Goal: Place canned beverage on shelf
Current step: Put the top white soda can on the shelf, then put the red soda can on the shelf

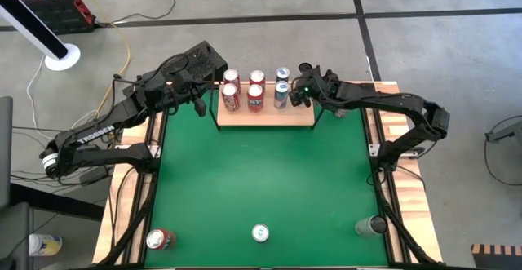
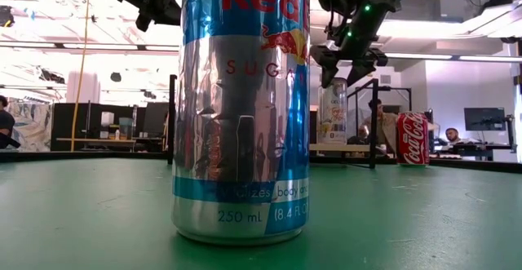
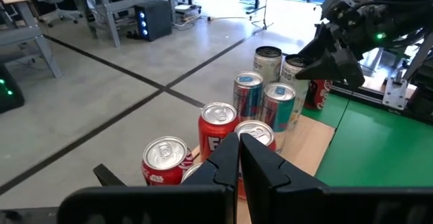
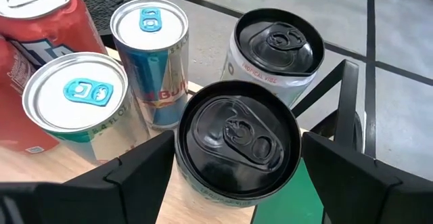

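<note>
overhead, right pincer open astride a black-topped can on shelf

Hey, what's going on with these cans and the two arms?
Two robot arms are stocking a light-wood shelf board with drink cans. The right arm's open tool hangs over a black-topped can at the board's right end; the left arm's shut tool waits at its left end. A red can, a silver can and a dark can stand at the green table's near edge.

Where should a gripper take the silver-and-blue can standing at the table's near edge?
Around the mid-body of the silver-and-blue can, fingers either side, coming from the shelf side: it stands upright, alone, its round wall unobstructed.
</note>
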You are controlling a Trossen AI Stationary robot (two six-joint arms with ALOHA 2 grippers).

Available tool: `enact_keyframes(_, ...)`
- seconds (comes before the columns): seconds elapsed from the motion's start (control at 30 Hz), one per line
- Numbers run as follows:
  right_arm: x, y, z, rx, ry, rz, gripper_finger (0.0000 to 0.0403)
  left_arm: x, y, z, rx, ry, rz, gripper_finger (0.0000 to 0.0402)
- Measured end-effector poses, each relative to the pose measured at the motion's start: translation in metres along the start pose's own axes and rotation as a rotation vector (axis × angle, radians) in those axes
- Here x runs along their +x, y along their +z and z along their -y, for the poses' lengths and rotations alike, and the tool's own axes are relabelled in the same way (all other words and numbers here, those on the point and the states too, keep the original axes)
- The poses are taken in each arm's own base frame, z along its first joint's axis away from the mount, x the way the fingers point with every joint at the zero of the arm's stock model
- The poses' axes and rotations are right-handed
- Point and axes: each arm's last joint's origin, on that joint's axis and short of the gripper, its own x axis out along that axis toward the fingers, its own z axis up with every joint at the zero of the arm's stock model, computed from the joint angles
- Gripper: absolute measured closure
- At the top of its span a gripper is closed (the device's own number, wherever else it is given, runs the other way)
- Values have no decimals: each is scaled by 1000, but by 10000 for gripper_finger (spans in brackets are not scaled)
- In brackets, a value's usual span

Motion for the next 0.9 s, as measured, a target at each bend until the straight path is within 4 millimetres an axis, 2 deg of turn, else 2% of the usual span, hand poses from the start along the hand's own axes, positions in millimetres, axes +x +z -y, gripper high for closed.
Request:
enact_keyframes(0.3,-3,-1,-2,-40,5,-9,59,0,0,0,-9,0,0,402)
enact_keyframes(0.53,-15,16,-6,-86,33,21,59,0,0,0,-11,0,0,402)
enact_keyframes(0.8,-54,46,-12,-158,101,38,58,0,0,1,-26,-18,-1,402)
enact_keyframes(0.9,-72,49,-9,-155,78,-15,58,0,-1,1,-25,-18,-11,402)
